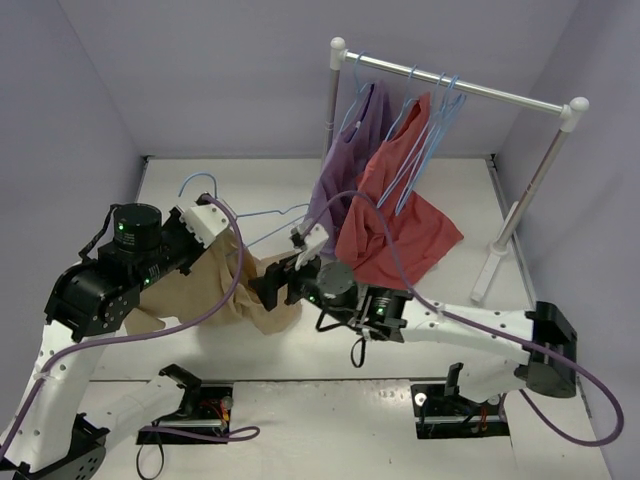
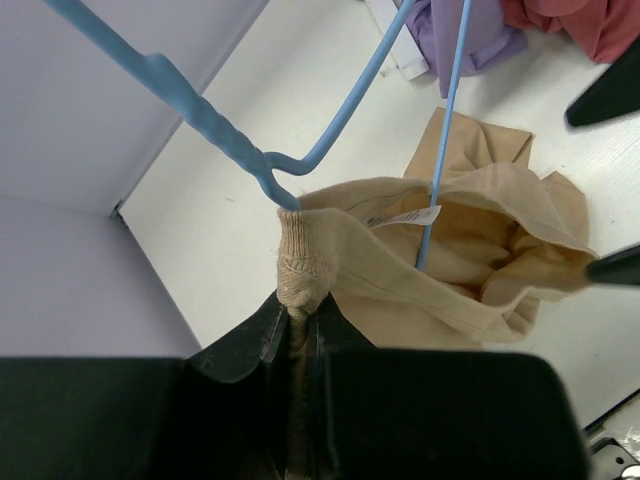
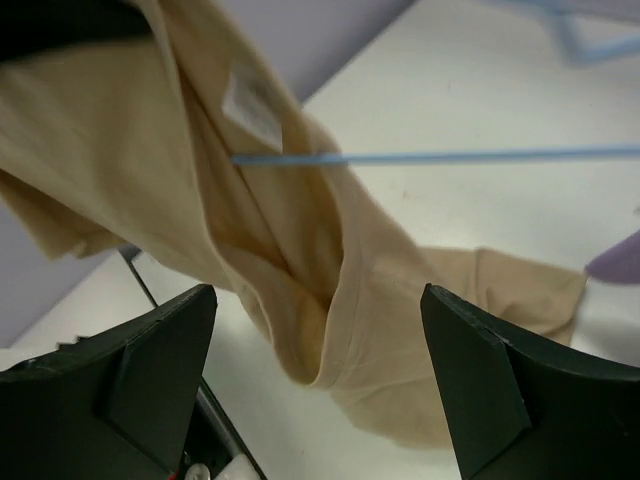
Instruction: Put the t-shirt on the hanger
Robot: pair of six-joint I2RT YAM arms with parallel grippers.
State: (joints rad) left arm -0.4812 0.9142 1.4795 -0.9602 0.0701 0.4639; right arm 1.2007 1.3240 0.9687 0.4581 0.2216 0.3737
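Observation:
The tan t-shirt [image 1: 215,295] hangs bunched from my left gripper [image 1: 228,243], which is shut on its ribbed collar [image 2: 296,262]. The light-blue hanger [image 1: 205,182] sits at the collar, and one wire arm [image 2: 440,150] runs down through the neck opening into the shirt; its twisted neck [image 2: 225,130] stands just above the collar. My right gripper [image 1: 262,290] is open and empty, its jaws wide either side of a hanging fold of the t-shirt [image 3: 400,330] without touching it. In the right wrist view [image 3: 318,300] the hanger wire [image 3: 450,156] crosses above the fold.
A white clothes rack [image 1: 460,88] stands at the back right, with a purple shirt [image 1: 345,160] and a red shirt [image 1: 400,225] on blue hangers. Its foot [image 1: 490,275] rests on the white table at the right. Grey walls close in the left and back.

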